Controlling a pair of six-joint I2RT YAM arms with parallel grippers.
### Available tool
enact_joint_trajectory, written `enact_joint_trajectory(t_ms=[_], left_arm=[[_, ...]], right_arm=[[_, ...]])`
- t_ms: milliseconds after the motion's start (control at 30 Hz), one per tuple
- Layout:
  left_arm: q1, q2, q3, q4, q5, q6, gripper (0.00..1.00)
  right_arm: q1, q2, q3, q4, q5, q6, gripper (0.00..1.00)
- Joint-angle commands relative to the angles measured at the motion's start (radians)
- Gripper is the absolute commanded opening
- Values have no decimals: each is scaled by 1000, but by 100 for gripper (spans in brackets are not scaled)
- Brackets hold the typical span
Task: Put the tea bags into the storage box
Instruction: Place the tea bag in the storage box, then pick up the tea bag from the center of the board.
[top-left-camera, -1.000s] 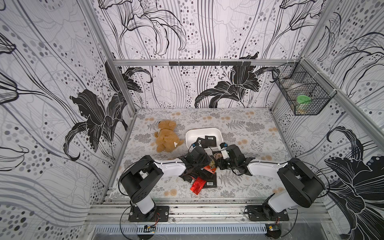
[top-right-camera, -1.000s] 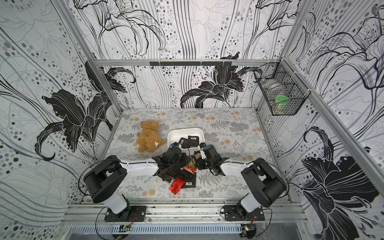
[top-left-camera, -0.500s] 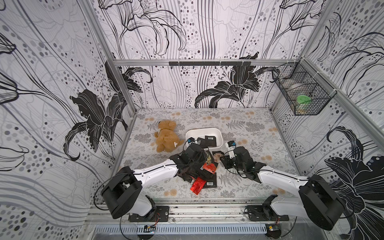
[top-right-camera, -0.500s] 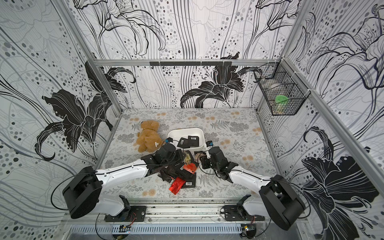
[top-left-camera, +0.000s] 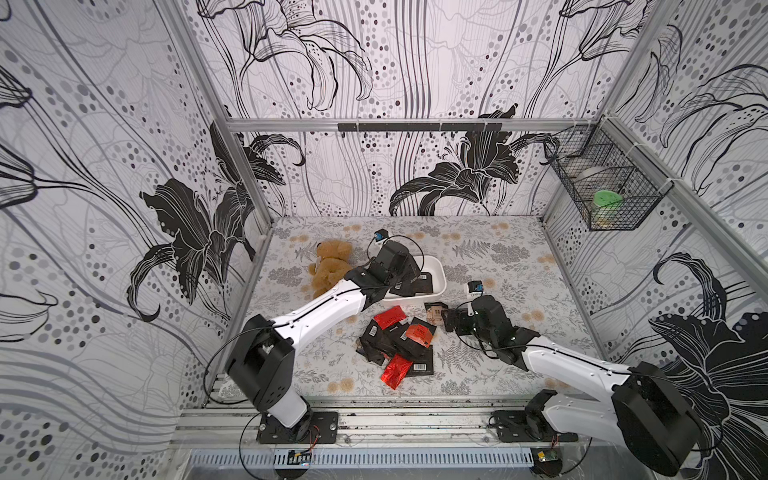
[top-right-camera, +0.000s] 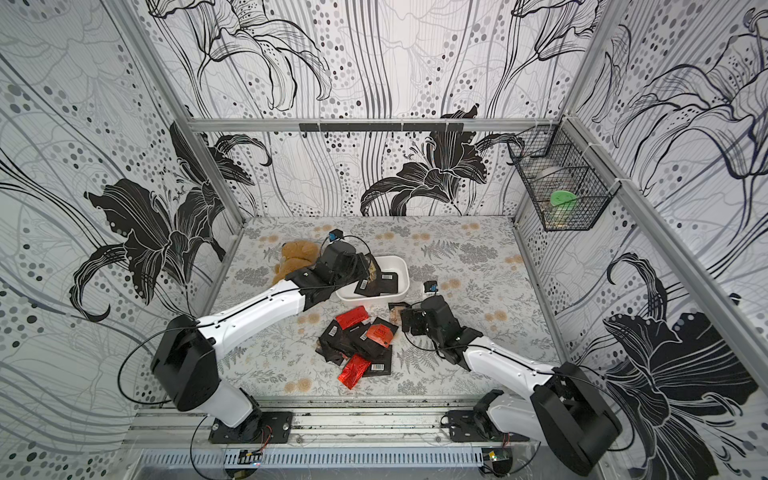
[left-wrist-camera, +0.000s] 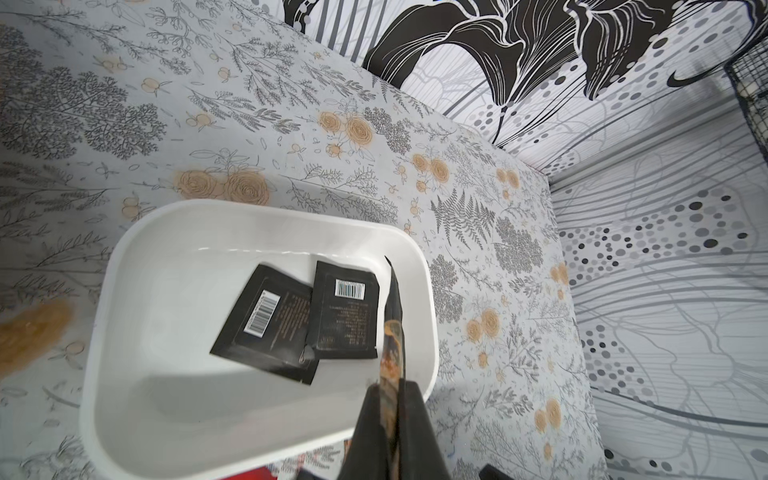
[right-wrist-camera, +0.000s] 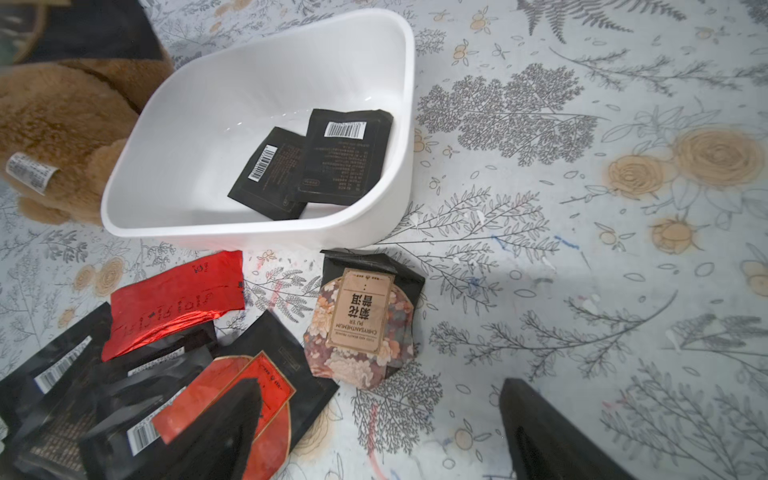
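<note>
White storage box (left-wrist-camera: 257, 210) held two black tea bags (left-wrist-camera: 270, 324), lying flat. Your left gripper (left-wrist-camera: 392, 388) pinched a third sachet (left-wrist-camera: 394, 316) edge-on over the box. Your right gripper (right-wrist-camera: 379, 384) stood wide near the floral sachet (right-wrist-camera: 361, 320), five o'clock of the box; the loose pile (top-left-camera: 399, 340) lay at six.

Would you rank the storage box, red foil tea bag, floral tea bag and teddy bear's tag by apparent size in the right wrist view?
1. storage box
2. floral tea bag and red foil tea bag, too alike to rank
3. teddy bear's tag
</note>
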Motion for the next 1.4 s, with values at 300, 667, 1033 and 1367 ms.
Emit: enact_joint_trajectory(t_ms=[300, 667, 1033, 1367], left_arm=[[75, 243, 138, 12, 83, 36, 0], [120, 11, 8, -24, -26, 76, 61], [85, -373, -407, 111, 160, -7, 67], [-149, -401, -602, 216, 148, -144, 63]], right_arm=[[5, -32, 35, -122, 144, 81, 96], [4, -92, 3, -45, 172, -29, 95], [5, -9, 23, 23, -155, -76, 95], [4, 93, 24, 53, -351, -89, 48]])
